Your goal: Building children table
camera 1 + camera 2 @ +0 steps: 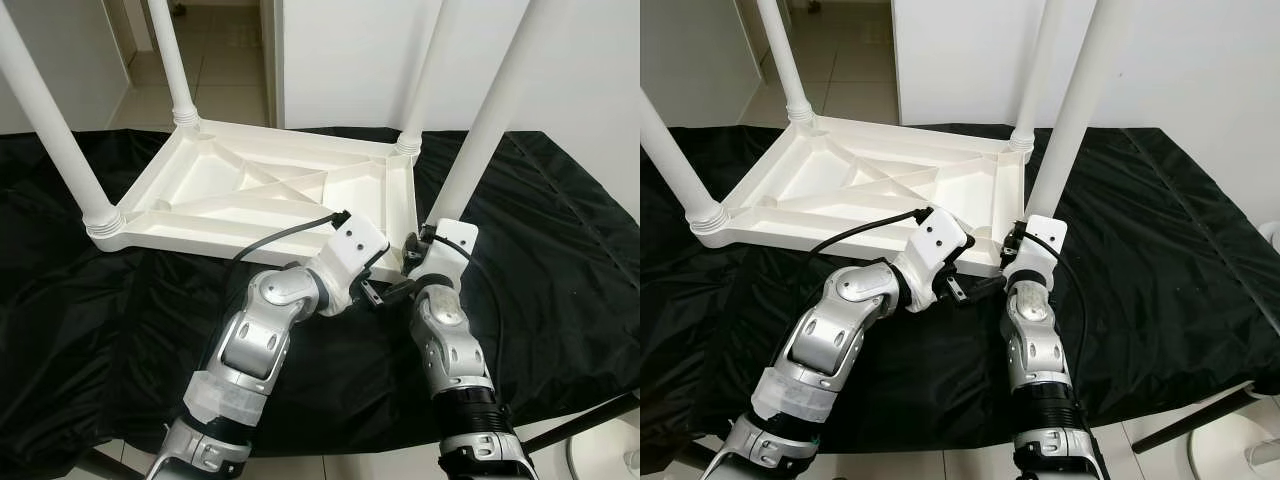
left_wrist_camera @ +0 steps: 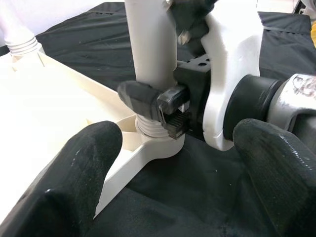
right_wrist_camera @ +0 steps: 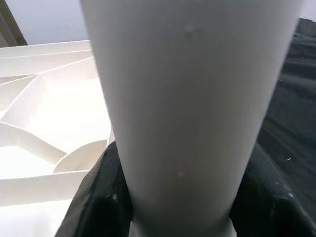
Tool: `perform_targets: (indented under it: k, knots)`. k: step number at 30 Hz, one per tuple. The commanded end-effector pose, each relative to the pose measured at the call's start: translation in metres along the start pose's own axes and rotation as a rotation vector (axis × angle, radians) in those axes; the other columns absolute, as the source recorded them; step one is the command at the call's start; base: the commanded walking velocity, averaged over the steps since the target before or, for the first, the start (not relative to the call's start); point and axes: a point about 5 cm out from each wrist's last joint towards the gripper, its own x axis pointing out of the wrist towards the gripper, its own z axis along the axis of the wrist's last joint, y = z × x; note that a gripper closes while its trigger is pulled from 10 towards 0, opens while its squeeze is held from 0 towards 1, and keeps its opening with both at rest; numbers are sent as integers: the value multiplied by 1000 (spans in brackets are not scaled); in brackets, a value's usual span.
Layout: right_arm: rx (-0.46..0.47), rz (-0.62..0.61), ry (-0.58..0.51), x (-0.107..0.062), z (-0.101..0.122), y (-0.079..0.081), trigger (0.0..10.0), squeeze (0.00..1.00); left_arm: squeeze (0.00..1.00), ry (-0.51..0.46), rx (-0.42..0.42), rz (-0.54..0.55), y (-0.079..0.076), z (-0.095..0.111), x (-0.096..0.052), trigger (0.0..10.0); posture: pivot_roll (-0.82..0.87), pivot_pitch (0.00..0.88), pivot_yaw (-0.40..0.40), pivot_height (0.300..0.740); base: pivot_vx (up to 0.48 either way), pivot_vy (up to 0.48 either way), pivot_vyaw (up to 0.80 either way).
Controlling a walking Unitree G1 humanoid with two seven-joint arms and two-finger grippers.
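I work the near right corner of the upturned white tabletop [image 1: 270, 185], which lies on a black cloth [image 1: 560, 250] with all four legs standing. My right gripper [image 2: 148, 98] is clamped around the leg [image 1: 480, 130] low down, just above its socket. My left gripper [image 1: 372, 294] waits beside it, fingers [image 2: 74, 168] spread wide and empty. To seat this leg well, I judge it must stay upright while twisted. The left wrist view reveals the ribbed thread at the socket; the head views hide it behind the wrists.
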Motion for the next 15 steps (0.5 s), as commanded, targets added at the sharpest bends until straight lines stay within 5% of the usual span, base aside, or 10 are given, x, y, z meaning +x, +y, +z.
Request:
perform_targets:
  k: [1,10,11,12,15]
  knots:
    - [41,24,-68,0,14,-1,10000,1000,0,14,-5,130,6,-2,-1,10000,-49,4,-17,740,0,0,0]
    - [-9,157,-73,-6,15,-10,10000,1000,0,15,-10,133,5,-3,-2,10000,-46,10,-27,740,0,0,0]
    - [-26,189,-71,-6,15,-14,10000,412,0,15,-11,133,4,-3,-3,10000,-46,14,-30,740,0,0,0]
    - [-36,230,-69,-6,15,-17,10000,0,0,16,-12,135,4,-4,-4,10000,-45,14,-34,740,0,0,0]
    - [-42,257,-67,-7,15,-19,10000,0,0,17,-13,135,4,-4,-4,10000,-45,14,-34,740,0,0,0]
